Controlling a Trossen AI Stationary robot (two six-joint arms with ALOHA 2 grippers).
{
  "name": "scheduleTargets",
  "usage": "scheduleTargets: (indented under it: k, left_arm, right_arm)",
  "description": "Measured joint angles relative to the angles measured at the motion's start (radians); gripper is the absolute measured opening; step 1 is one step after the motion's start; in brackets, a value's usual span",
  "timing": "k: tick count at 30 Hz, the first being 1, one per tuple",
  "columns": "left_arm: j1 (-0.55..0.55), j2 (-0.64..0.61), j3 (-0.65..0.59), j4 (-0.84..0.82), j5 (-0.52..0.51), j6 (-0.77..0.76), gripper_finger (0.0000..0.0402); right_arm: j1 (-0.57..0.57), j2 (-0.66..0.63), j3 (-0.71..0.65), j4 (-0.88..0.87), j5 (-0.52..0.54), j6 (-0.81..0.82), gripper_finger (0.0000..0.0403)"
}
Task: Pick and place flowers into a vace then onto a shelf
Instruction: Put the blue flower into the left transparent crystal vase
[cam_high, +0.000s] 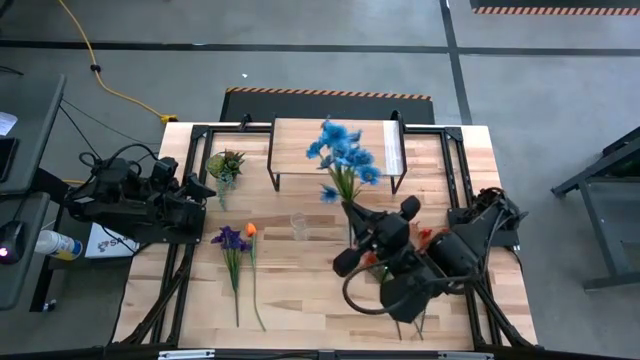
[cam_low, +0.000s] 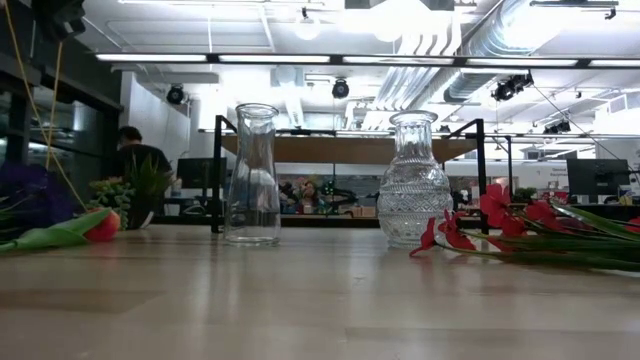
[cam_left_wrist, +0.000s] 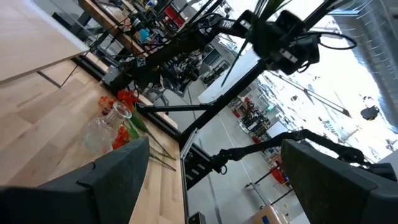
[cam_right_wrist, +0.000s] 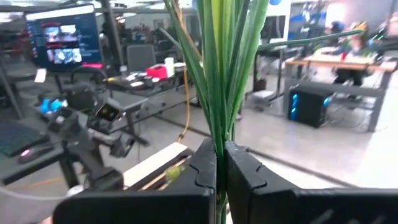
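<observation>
Currently a bunch of blue flowers (cam_high: 342, 155) is held by its green stems in the right pincer (cam_right_wrist: 220, 163), which is clenched tightly on them so the bunch stays upright while carried. The blooms are lifted above the front edge of the shelf (cam_high: 300, 145), with the stems trailing down toward the right arm. Two empty glass vases are left standing in front of the shelf: a plain clear vase (cam_low: 252, 175) and a ribbed vase (cam_low: 414, 180), probably kept apart so each mouth can be reached from above. Red flowers (cam_low: 500, 215) are laid flat on the desk (cam_high: 300, 290) beside the ribbed vase, and a purple and an orange flower (cam_high: 238, 240) lie on the plain vase's other side, awaiting their turn. The left pincer (cam_left_wrist: 211, 171) is released, fingers spread wide, and parked well away from the shelf.
</observation>
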Motion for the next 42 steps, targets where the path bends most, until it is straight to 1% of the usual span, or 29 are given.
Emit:
scheduleTargets:
  k: [5,11,14,16,19,21,28,34,42]
  left_arm:
    - [0.000,0.000,0.000,0.004,-0.001,0.000,0.0395]
    - [0.000,0.000,0.000,0.003,-0.002,0.000,0.0395]
    - [0.000,0.000,0.000,0.003,-0.002,0.000,0.0395]
    - [0.000,0.000,0.000,0.003,-0.001,0.000,0.0395]
    - [0.000,0.000,0.000,0.003,0.002,0.000,0.0395]
    - [0.000,0.000,0.000,0.002,0.002,0.000,0.0395]
    - [0.000,0.000,0.000,0.002,0.002,0.000,0.0395]
    - [0.000,0.000,0.000,0.002,0.002,0.000,0.0395]
    - [0.000,0.000,0.000,0.002,-0.014,0.000,0.0395]
  right_arm:
    - [-0.043,0.000,-0.017,-0.007,-0.099,0.053,0.0005]
    - [-0.102,0.001,-0.017,-0.016,-0.224,0.058,0.0004]
    - [-0.136,0.001,-0.017,-0.068,-0.280,0.061,0.0004]
    - [-0.156,0.000,-0.017,-0.135,-0.298,0.092,0.0003]
    - [-0.173,-0.014,-0.017,-0.258,-0.291,0.175,0.0003]
    - [-0.175,-0.033,-0.017,-0.309,-0.279,0.203,0.0004]
    - [-0.163,-0.109,-0.017,-0.375,-0.243,0.166,0.0003]
    - [-0.163,-0.172,-0.017,-0.477,-0.237,0.169,0.0003]
    - [-0.167,-0.228,-0.017,-0.557,-0.207,0.162,0.0003]
